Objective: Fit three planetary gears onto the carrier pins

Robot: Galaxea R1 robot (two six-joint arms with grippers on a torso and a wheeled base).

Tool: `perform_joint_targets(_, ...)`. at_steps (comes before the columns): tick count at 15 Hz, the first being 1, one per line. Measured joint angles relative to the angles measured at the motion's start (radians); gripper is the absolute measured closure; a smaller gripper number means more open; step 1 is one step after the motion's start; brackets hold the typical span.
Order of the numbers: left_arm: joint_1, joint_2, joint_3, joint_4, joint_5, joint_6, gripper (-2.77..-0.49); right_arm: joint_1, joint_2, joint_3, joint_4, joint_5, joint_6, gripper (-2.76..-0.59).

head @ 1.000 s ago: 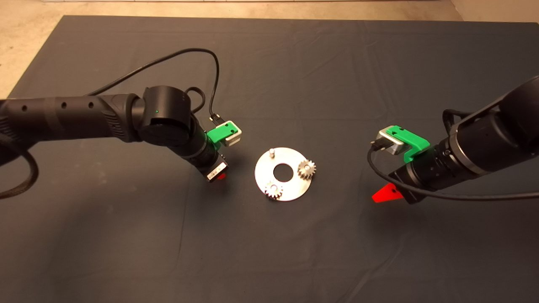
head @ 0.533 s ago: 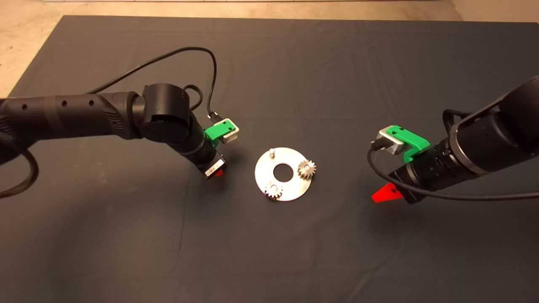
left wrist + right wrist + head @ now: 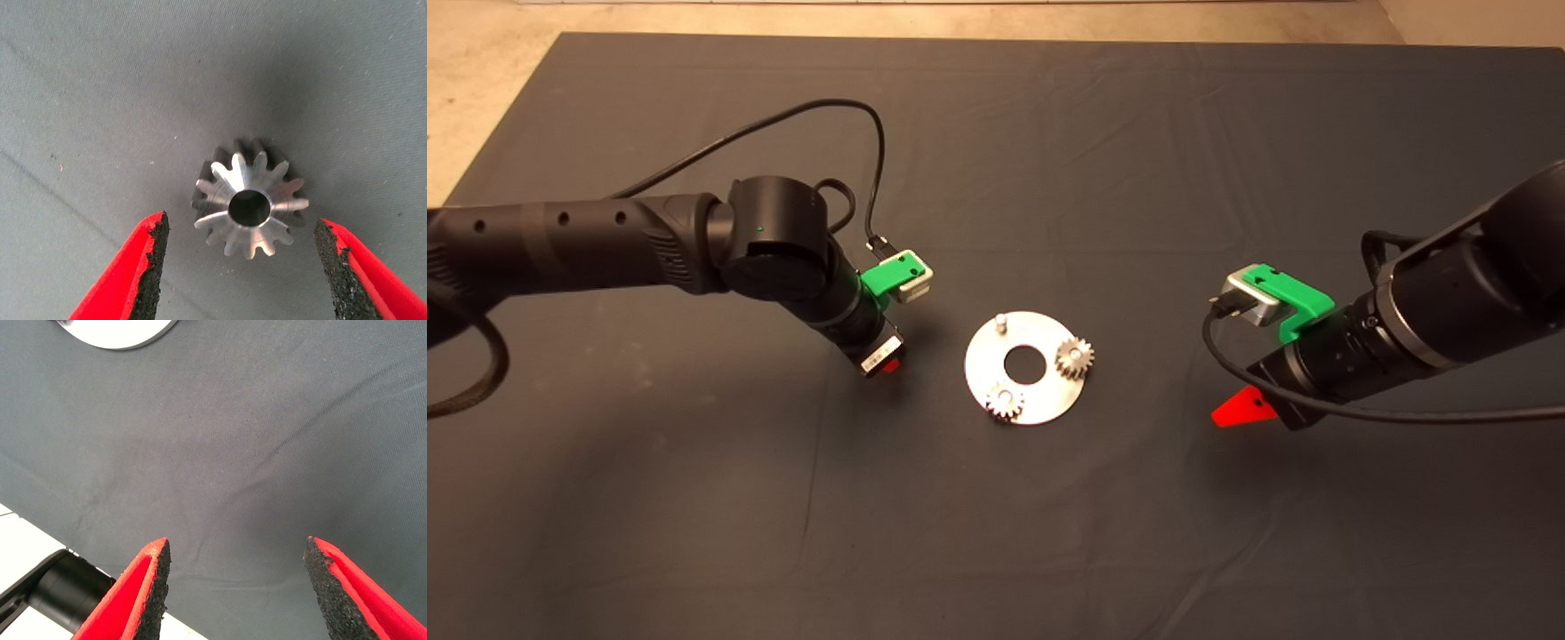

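Flat round silver disc (image 3: 1040,396) with a large centre hole, lying on the dark, finely woven mat (image 3: 996,533) that covers the table. Three short cylindrical carrier pins stand near its rim. Two carry small shiny spur gears with pointed teeth: one gear (image 3: 1075,358) at the disc's right edge and one (image 3: 1005,403) at its lower left edge, each overhanging the rim slightly. The third pin (image 3: 1001,321), at the upper left, is bare.

Left gripper (image 3: 237,267): lowered just to the left of the disc, its red wedge-shaped fingers (image 3: 143,267), faced with rough black pads, spread apart on either side of the third gear (image 3: 250,203). This gear lies flat on the mat, bright machined face and dark bore upward; neither pad touches its teeth.

Right gripper (image 3: 233,587): held to the right of the disc, well apart from it, fingers open over creased bare mat. A curved edge of the disc (image 3: 117,333) shows at the far side of its wrist view.
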Motion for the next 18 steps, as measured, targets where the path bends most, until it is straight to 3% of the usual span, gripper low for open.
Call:
perform_joint_targets(4,0.0,0.0,-0.001,0.0,-0.002,0.002,-1.5,0.0,0.0,0.0,0.0,0.0,0.0,-1.47)
perform_joint_targets(8,0.0,0.0,-0.009,0.0,-0.026,0.002,-1.5,0.0,0.0,0.0,0.0,0.0,0.0,-1.47)
perform_joint_targets(10,0.0,0.0,-0.009,0.0,-0.027,0.002,-1.39,0.0,0.0,0.0,0.0,0.0,0.0,-1.47)
perform_joint_targets(15,0.001,0.0,-0.011,0.003,-0.045,0.002,-1.4,0.0,0.0,0.0,0.0,0.0,0.0,-1.47)
perform_joint_targets(18,0.012,-0.001,-0.011,0.015,-0.052,0.002,-1.23,0.0,0.0,0.0,0.0,0.0,0.0,-1.47)
